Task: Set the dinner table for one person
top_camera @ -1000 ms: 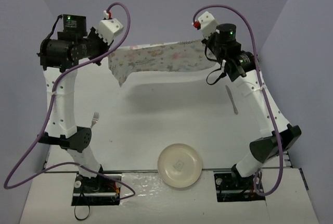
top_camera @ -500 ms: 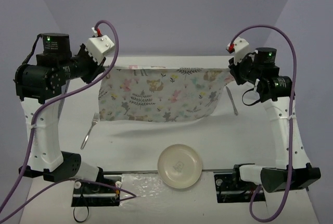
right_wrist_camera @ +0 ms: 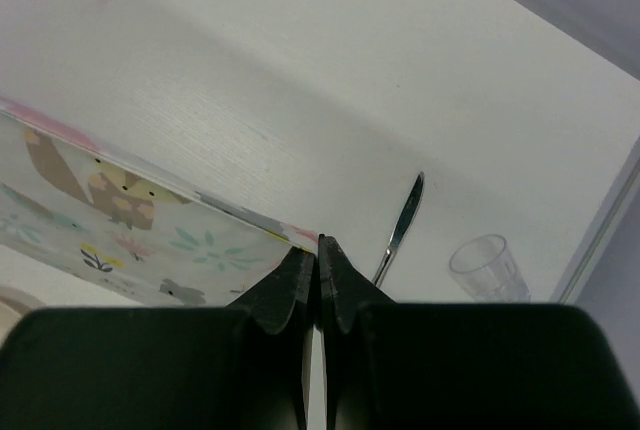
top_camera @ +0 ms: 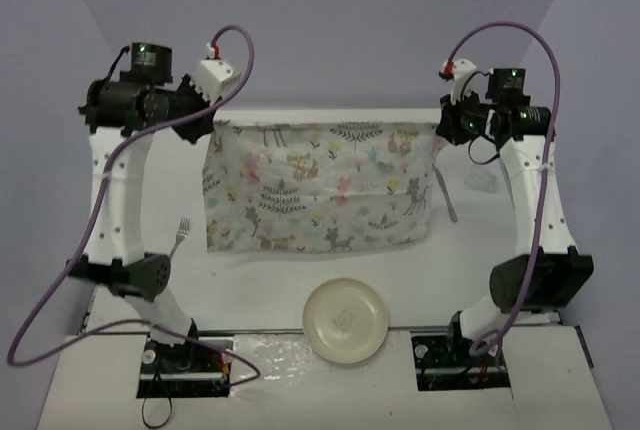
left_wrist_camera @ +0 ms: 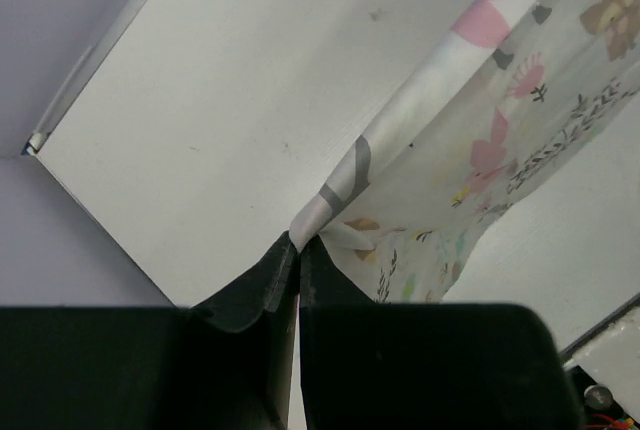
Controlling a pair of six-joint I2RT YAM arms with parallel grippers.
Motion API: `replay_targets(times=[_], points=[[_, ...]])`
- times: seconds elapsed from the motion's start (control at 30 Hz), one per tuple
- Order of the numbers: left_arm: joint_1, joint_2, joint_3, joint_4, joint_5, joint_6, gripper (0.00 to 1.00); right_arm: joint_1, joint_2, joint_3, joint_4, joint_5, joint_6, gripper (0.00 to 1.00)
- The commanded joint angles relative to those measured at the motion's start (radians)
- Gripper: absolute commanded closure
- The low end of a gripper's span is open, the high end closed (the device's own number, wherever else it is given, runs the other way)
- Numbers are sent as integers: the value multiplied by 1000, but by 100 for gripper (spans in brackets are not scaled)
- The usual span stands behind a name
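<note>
A cloth placemat (top_camera: 320, 188) printed with animals and plants hangs spread in the air above the white dinner table (top_camera: 330, 270). My left gripper (top_camera: 214, 122) is shut on its upper left corner, and my right gripper (top_camera: 440, 128) is shut on its upper right corner. In the left wrist view the black fingers (left_wrist_camera: 262, 280) pinch the folded placemat corner (left_wrist_camera: 330, 205). The right wrist view shows that gripper (right_wrist_camera: 318, 242) closed on the placemat's edge (right_wrist_camera: 150, 215), high above the table.
A cream plate (top_camera: 345, 318) lies near the front edge, between the arm bases. A fork (top_camera: 181, 231) lies at the left, a knife (top_camera: 447, 195) at the right, and a clear glass (top_camera: 482, 182) just beyond the knife.
Both grippers have carried the placemat from a bunched strip at the back into a taut, hanging sheet. The arms have spread apart and the cloth now drops lower.
</note>
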Motion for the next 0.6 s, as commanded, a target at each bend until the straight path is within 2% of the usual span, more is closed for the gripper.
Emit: replay_targets(times=[0.0,0.07,0.13,0.17,0.23,0.27,0.3,0.33,0.4,0.5,0.57], points=[[33,265,201,-145,-125,-15,100,-13,216,174,5,49,17,100],[36,400,289,-147,-154,-15,100,3,299,251,4,58,19,100],[39,488,341,-103,-191,-22,100,51,402,311,18,99,16,94],[40,523,351,-67,-212,-27,98,76,449,341,27,127,15,81],[46,558,316,39,-245,-36,87,109,485,385,44,195,12,21],[51,565,302,109,-262,-50,86,131,506,396,61,241,-5,19],[54,566,297,157,-279,-60,77,141,522,430,67,267,-6,17],[56,565,296,199,-295,-68,65,149,536,458,72,290,-5,14],[61,548,297,272,-330,-92,37,161,544,465,94,360,-6,2],[70,523,285,354,-362,-122,22,163,524,457,112,407,4,0],[77,486,267,387,-368,-136,19,162,488,435,125,436,8,0]])
